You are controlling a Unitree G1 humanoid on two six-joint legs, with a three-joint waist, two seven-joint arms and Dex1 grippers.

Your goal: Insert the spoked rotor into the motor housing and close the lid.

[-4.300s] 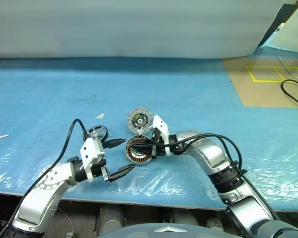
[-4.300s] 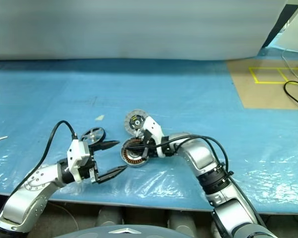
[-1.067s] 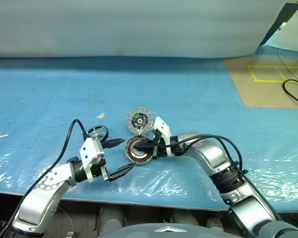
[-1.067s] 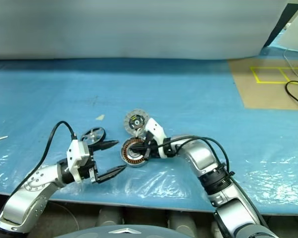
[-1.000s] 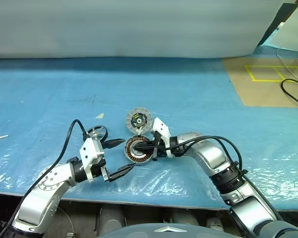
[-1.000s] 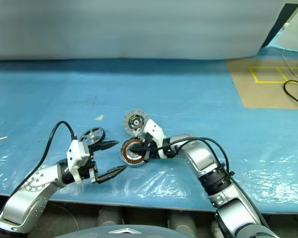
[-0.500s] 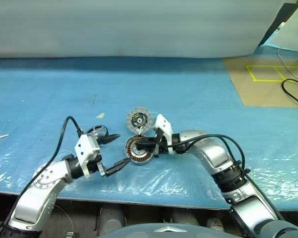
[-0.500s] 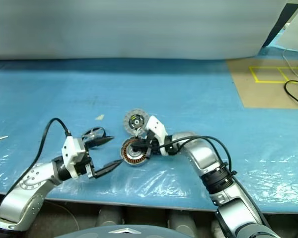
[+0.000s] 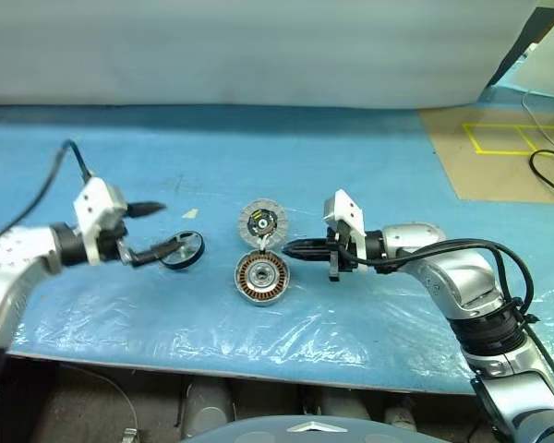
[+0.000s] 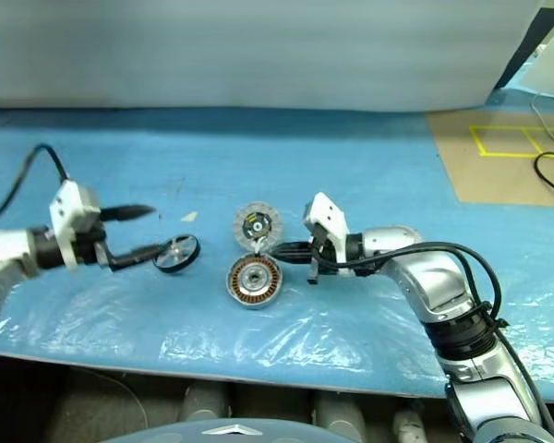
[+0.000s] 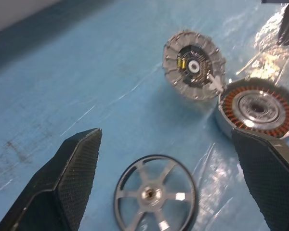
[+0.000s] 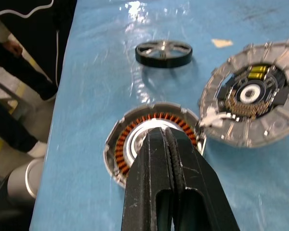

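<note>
the spoked rotor (image 9: 183, 249) lies flat left of the motor housing (image 9: 261, 277), the lid (image 9: 261, 222) behind it (touching its rim), and the wide-spread left gripper (image 9: 157, 229) may push the rotor away, while the right gripper (image 9: 292, 247) stays pressed together, empty.
</note>
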